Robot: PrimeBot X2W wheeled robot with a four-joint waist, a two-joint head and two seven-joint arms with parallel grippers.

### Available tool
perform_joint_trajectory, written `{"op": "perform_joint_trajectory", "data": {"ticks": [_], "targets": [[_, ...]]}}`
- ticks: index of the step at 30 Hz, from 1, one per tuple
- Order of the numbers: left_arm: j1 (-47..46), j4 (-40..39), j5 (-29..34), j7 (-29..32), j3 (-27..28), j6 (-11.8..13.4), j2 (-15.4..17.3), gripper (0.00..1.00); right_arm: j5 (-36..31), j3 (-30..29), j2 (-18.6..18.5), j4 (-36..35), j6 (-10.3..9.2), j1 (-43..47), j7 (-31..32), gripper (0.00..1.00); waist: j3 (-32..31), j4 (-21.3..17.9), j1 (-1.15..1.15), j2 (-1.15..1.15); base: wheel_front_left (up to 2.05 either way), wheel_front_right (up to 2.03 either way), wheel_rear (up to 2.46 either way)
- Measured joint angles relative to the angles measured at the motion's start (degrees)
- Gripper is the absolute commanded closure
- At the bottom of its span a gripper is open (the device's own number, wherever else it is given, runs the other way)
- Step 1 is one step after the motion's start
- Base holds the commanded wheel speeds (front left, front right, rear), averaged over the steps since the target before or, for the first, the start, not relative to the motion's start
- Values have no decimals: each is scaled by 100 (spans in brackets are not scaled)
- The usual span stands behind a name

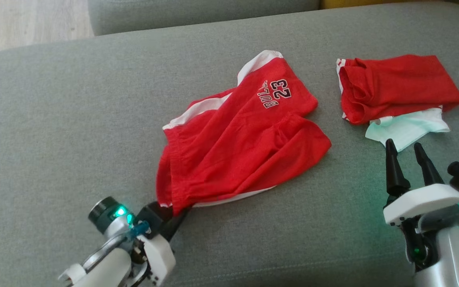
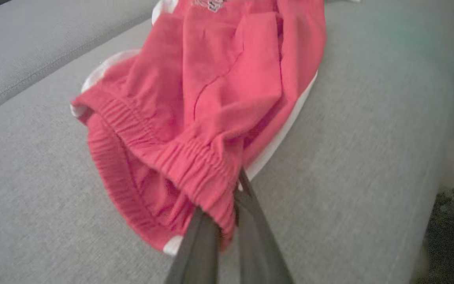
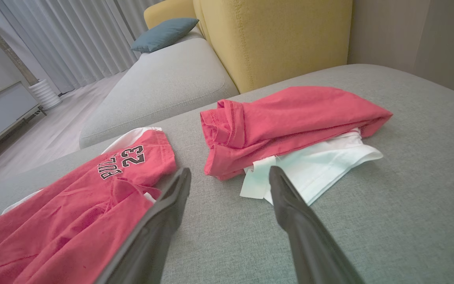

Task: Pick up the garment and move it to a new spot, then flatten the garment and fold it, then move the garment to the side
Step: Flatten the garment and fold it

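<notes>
Shorts [image 1: 245, 139] diagonal, waistband [image 1: 172, 167] lower left

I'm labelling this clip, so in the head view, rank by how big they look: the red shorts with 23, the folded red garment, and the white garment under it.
1. Red shorts, largest.
2. Folded red garment.
3. White garment, smallest as seen; the red one covers part of it.

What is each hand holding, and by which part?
The left hand pinches the shorts by the elastic waistband, near one end. The right hand is open, holding nothing.
</notes>
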Motion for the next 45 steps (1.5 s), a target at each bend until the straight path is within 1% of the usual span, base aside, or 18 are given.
{"op": "perform_joint_trajectory", "data": {"ticks": [2,5,8,9,14,16,19,27,32,33,34,35,39,42,45], "targets": [[10,-200,-296,-5,0,-1,-3,100,0,-10,0,32,0,0,0,0,-25,25,0,0,0,0,0],[13,-650,-984,-4,40,-2,-10,100,0,-12,0,57,0,0,0,0,-56,74,0,0,0,0,0],[18,-1129,-1675,-5,257,-2,-18,100,0,-3,0,98,0,1,9,0,-88,139,0,0,0,0,0],[18,-1129,-1675,-5,257,-2,-18,100,0,-3,0,98,0,1,9,0,-88,139,0,0,0,0,0],[59,-1471,-2385,-5,662,-1,-1,100,1,111,0,189,0,4,122,0,-153,235,0,0,0,0,0],[171,-1416,-2519,-5,838,20,-10,100,3,291,0,253,0,9,196,0,-179,256,0,0,0,0,0],[276,-1198,-2523,-5,935,174,-30,100,34,404,0,267,0,18,221,0,-176,251,0,0,0,0,0],[210,-560,-2353,-5,954,419,-100,100,54,603,0,278,0,15,238,0,-35,186,0,0,0,0,0],[-114,79,-2181,12,892,463,-140,100,54,687,-1,278,0,-10,238,0,62,91,0,0,0,0,0],[-173,220,-2153,49,879,478,-152,77,54,714,-1,278,0,-23,238,0,73,68,0,0,0,0,0],[-233,378,-2118,112,834,521,-163,12,54,735,-1,283,0,-38,240,0,81,47,0,0,0,0,0],[-266,532,-2071,140,782,565,-169,0,54,756,-1,293,0,-64,240,0,84,27,0,0,0,0,0],[-275,887,-2042,125,805,723,-269,0,55,764,-1,334,0,-91,238,0,42,9,0,0,0,0,0],[-291,906,-2042,49,887,773,-365,0,55,742,-2,366,0,-86,236,0,-11,67,0,0,0,0,0],[-313,812,-2042,43,1007,845,-378,0,99,743,-2,364,0,-86,220,0,-65,172,0,0,0,0,0]]}}
